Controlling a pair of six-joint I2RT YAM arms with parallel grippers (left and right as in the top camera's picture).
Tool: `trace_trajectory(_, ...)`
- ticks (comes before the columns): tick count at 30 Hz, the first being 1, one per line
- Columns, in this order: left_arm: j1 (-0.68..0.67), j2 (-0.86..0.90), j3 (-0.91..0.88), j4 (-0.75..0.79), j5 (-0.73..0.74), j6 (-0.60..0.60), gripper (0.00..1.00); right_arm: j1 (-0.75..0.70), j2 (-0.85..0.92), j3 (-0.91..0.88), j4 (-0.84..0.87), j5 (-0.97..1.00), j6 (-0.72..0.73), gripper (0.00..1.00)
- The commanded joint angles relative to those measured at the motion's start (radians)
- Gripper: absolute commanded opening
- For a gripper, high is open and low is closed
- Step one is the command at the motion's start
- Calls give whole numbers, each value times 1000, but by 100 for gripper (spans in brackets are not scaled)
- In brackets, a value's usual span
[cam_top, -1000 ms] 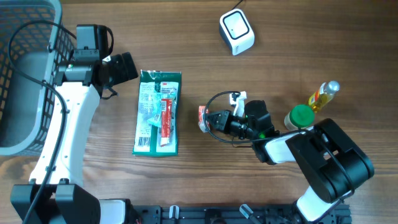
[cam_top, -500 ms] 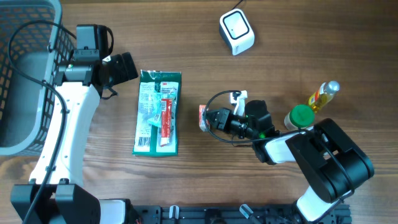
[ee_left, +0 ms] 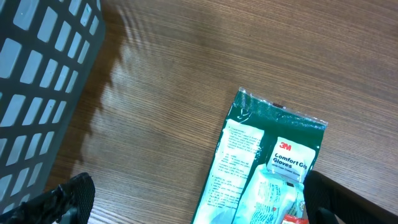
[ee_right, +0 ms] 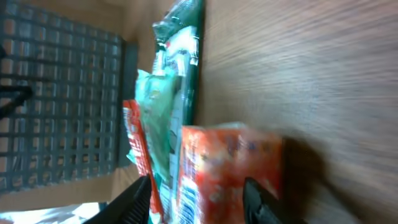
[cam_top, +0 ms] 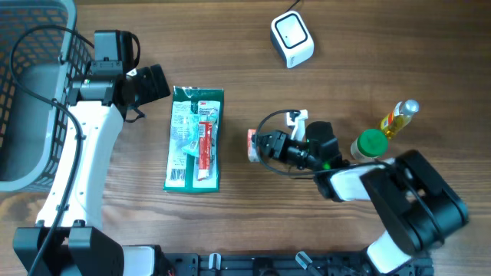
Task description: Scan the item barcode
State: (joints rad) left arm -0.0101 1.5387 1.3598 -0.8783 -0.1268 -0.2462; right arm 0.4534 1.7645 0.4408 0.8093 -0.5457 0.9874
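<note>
Right gripper [ee_right: 196, 198] released, jaws parted astride the orange packet [ee_right: 230, 163] at mid-tabletop [cam_top: 368, 69]. Left gripper [ee_left: 199, 202] fully spread, empty, beside the glove pack [ee_left: 273, 158].

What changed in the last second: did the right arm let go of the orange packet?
The right gripper spread its fingers apart, releasing their squeeze on the small orange packet, which lies on the table at their tips. The right arm shifted slightly rightward. The left gripper stayed open near the green glove pack. The pack, the scanner, the bottles and the basket did not move.
</note>
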Motion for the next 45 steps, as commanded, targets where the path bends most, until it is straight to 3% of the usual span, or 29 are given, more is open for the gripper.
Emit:
trace_trajectory(1, 6, 2, 5, 2, -5, -9, 100, -41, -145, 0, -102, 41, -90, 49)
trace_trajectory(6, 6, 2, 5, 2, -5, -9, 100, -48, -296, 62, -330, 85, -187, 51)
trace_trajectory(10, 6, 2, 5, 2, -5, -9, 100, -48, -370, 208, -640, 124, -281, 54)
trace_trajectory(16, 6, 2, 5, 2, -5, -9, 100, -48, -373, 553, -1205, 263, -388, 62)
trace_trajectory(21, 6, 2, 5, 2, -5, -9, 100, -42, -367, 772, -1487, 295, -470, 70)
trace_trajectory(28, 6, 2, 5, 2, -5, -9, 100, 58, -338, 802, -1588, 406, -489, 76)
trace_trajectory(35, 6, 2, 5, 2, -5, -9, 100, 194, -214, 802, -1580, 547, -488, 77)
trace_trajectory(37, 6, 2, 5, 2, -5, -9, 100, 224, -163, 801, -1564, 571, -487, 84)
trace_trajectory(45, 6, 2, 5, 2, -5, -9, 100, 279, 20, 801, -1509, 604, -434, 88)
